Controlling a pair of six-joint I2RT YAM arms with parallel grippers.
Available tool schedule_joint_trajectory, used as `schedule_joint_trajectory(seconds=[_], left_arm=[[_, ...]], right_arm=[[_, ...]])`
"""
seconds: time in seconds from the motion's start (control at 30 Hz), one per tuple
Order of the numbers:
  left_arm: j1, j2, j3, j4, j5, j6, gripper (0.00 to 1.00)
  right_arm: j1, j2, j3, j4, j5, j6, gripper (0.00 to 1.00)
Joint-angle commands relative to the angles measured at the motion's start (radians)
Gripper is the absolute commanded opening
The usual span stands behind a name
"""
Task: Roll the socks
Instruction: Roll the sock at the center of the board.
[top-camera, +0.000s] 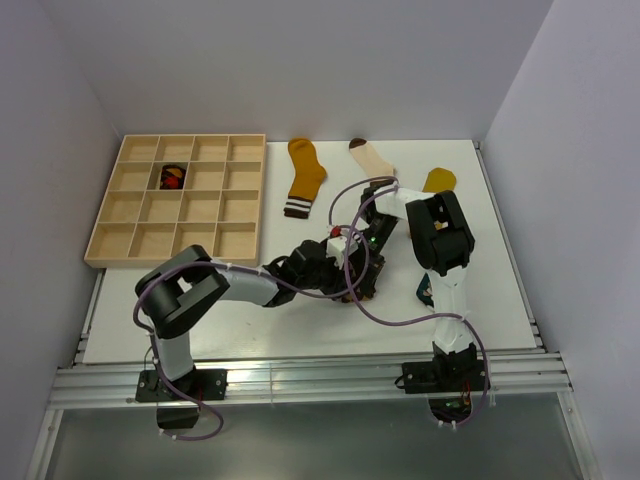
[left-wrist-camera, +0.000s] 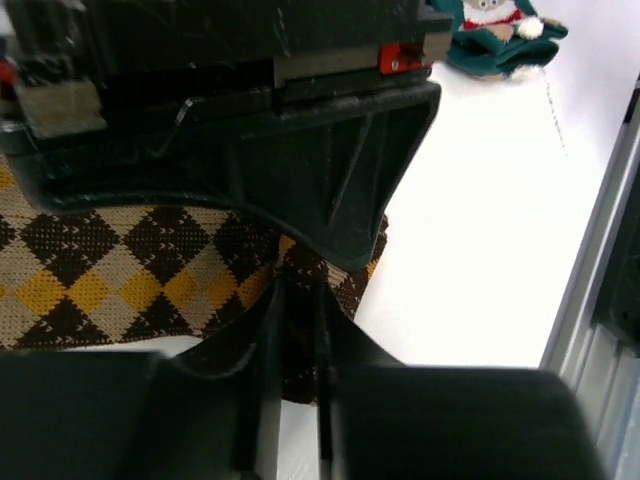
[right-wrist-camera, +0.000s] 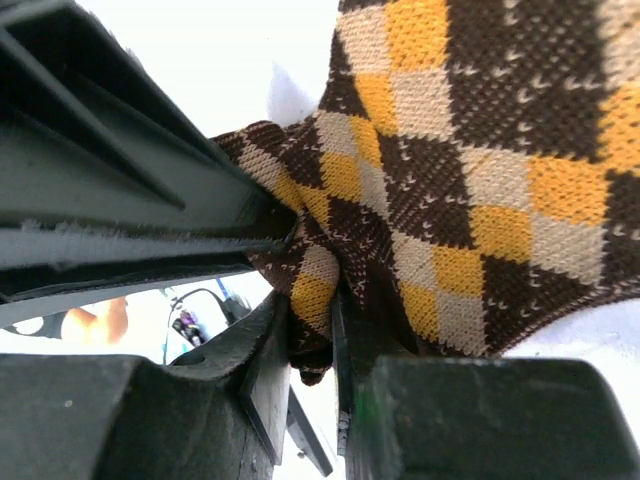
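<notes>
A brown and orange argyle sock (left-wrist-camera: 120, 270) lies flat on the white table, near the middle. My left gripper (left-wrist-camera: 298, 300) is shut on its right edge, with dark fabric pinched between the narrow jaws. My right gripper (right-wrist-camera: 315, 310) is shut on a bunched fold of the same argyle sock (right-wrist-camera: 480, 180). From above, both grippers meet over this sock (top-camera: 352, 285). At the back lie a mustard sock (top-camera: 305, 175) with a striped cuff, a cream sock (top-camera: 372, 158) and a yellow sock (top-camera: 440, 180). A teal sock (top-camera: 425, 288) shows partly behind the right arm.
A wooden tray (top-camera: 110, 240) with many compartments stands at the back left, one compartment holding a rolled sock (top-camera: 173, 178). The teal sock (left-wrist-camera: 500, 35) lies close to the table's right edge. The left gripper's finger (right-wrist-camera: 120, 200) crowds the right wrist view.
</notes>
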Motion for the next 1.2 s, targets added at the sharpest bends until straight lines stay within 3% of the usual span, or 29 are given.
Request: schedule_joint_trajectory(seconds=[0.0,0.13,0.3,0.6,0.77,1.03,1.17], left_arm=[[0.011,0.036,0.03,-0.013,0.084,-0.047,0.14],[0.019,0.056,0.033,-0.057,0.089,-0.095,0.0],[0.045,0.07,0.019,-0.094,0.099,-0.176,0.01],[0.143,0.102,-0.01,-0.131,0.248,-0.25,0.0],[0.192,0.165,0.031,-0.198,0.348,-0.274,0.0],[0.223,0.26,0.133,-0.378,0.495,-0.323,0.0],[0.221,0.288,0.159,-0.419,0.503,-0.326,0.0]], right_arm=[[-0.004,-0.017,0.0,0.127,0.073,0.05,0.25],[-0.005,-0.049,-0.019,0.167,0.054,0.108,0.35],[-0.01,-0.167,-0.084,0.288,0.029,0.182,0.49],[-0.085,-0.478,-0.304,0.586,0.072,0.259,0.56],[-0.113,-0.7,-0.469,0.747,0.13,0.184,0.6],[-0.094,-0.955,-0.702,0.835,0.109,-0.035,0.66],[0.025,-1.099,-0.856,0.963,0.217,-0.082,0.69]])
